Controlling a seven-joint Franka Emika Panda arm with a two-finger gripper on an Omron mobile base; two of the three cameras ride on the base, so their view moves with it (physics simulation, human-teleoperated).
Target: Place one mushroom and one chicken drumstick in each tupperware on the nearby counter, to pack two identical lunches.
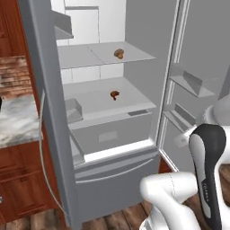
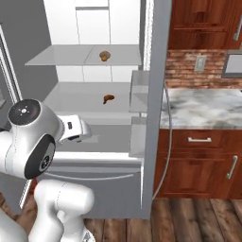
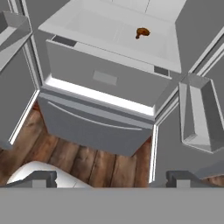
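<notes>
The fridge (image 1: 90, 134) is standing open on both sides, and the claw (image 3: 111, 177) is hanging in front of it with its fingers spread wide, gripping nothing. A mushroom (image 1: 119, 53) is sitting on the upper shelf (image 1: 81, 56), and a chicken drumstick (image 1: 115, 95) is lying on the shelf below, above the drawer (image 3: 105, 81). The marble counter (image 2: 208, 108) is running alongside the fridge, over wood cabinets (image 2: 203, 165).

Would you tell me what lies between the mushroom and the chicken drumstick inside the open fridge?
The upper shelf that bears the mushroom; beneath it, open air down to the drumstick. Both base views show this.
</notes>
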